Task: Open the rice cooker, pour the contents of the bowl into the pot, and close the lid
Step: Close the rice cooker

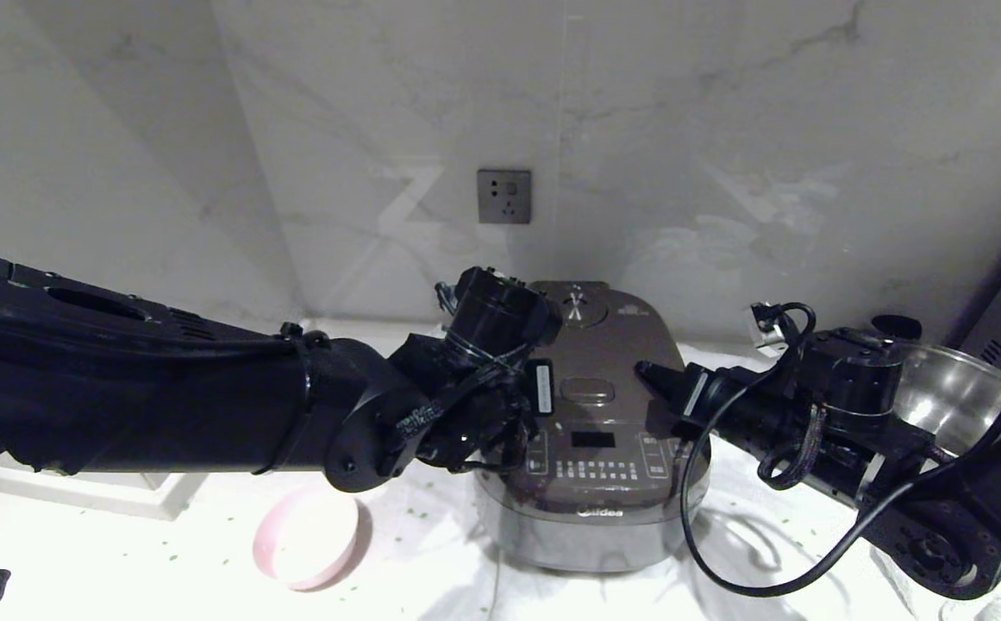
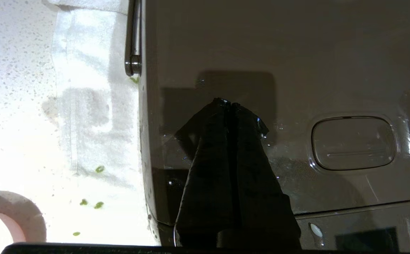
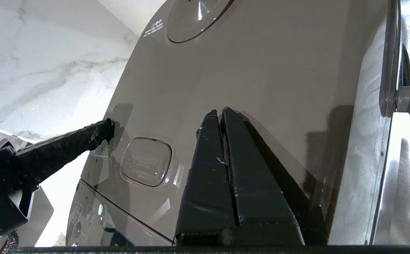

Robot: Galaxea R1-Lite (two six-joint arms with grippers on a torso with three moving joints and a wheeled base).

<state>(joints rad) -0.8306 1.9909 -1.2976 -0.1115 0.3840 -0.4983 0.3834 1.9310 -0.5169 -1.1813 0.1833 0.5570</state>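
Left gripper point(image 2: 230, 104) fingers pressed together, empty, tips on or just above the lid point(image 2: 296, 63), beside the oval release button point(image 2: 354, 143), which lies toward the cooker's middle from the tips; right gripper point(image 3: 222, 112) likewise closed and empty, over the opposite side of the same lid, the release button point(image 3: 146, 161) between the two grippers. Left tip nearer the button, as judged from the right wrist view, where the left gripper point(image 3: 107, 127) almost meets the button's edge. Button's long axis across the lid, parallel to the front panel. Rice cooker point(image 1: 591, 431) shut, pot hidden beneath. Bowl point(image 1: 306, 536) on the surface point(image 1: 431, 561) ahead and left of the cooker, under the left arm, interior apparently white and empty; scattered green bits point(image 2: 99, 169) on the cloth point(image 2: 84, 106) beside it. Shown only by head view: steel pan point(image 1: 953, 392) at right, wall socket point(image 1: 503, 196). Shown only by wrist views: closure of each finger pair, side handle pivot point(image 3: 404, 98). Contact with the lid not determinable
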